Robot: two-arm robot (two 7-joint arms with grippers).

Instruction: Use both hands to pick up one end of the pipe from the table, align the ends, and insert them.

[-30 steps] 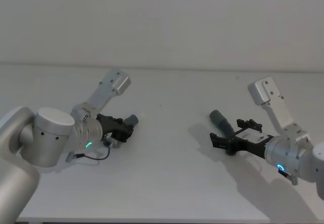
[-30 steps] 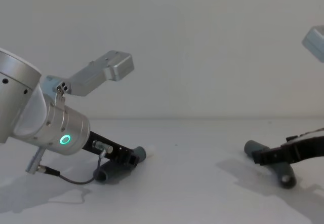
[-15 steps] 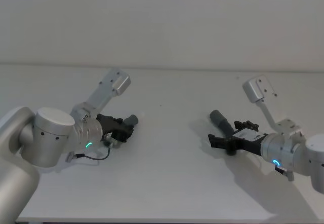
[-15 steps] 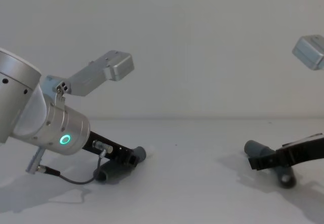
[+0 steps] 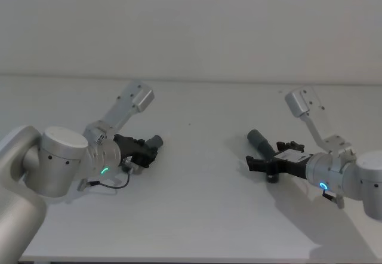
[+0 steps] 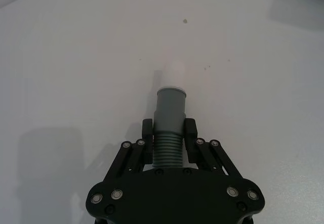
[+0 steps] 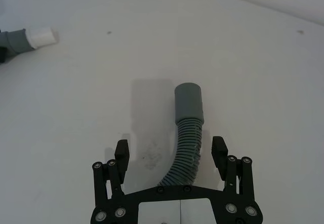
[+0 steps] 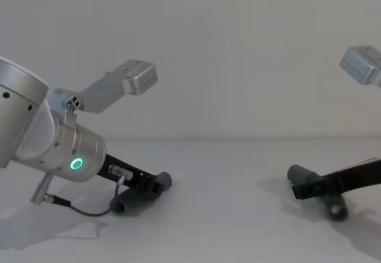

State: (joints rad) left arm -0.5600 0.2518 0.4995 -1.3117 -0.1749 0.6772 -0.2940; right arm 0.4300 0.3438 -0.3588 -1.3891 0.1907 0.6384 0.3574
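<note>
Nearest to us, the left gripper (image 6: 168,130) has its fingers closed narrowly on the ribbed bend of the left pipe piece (image 6: 169,113). We judge this grip leaves the grey collar and its white tip (image 6: 172,76) sticking out free ahead of the fingers, ready to be aimed. This piece sits low on the table (image 5: 197,210), and we cannot tell whether it is lifted clear or resting there. A thin black cable (image 5: 110,185) loops from the left wrist to the gripper, out of the way of the pipe. On the other side, the right gripper (image 7: 170,147) stands with its fingers spread wide on either side of the ribbed bend of the right pipe piece (image 7: 188,135), touching neither flank. We read this as lined up for a grasp that is not yet made. That piece lies flat on the table with its wide sleeve (image 7: 189,100) pointing away from the gripper, so a grip on the ribs would leave the sleeve's mouth open. Further out, the two pieces are well apart, with only bare table between them and nothing blocking the path for bringing the ends together. The tip and the sleeve do not face each other yet, so we expect both wrists to need turning. Beyond is a plain white wall (image 5: 191,25).
</note>
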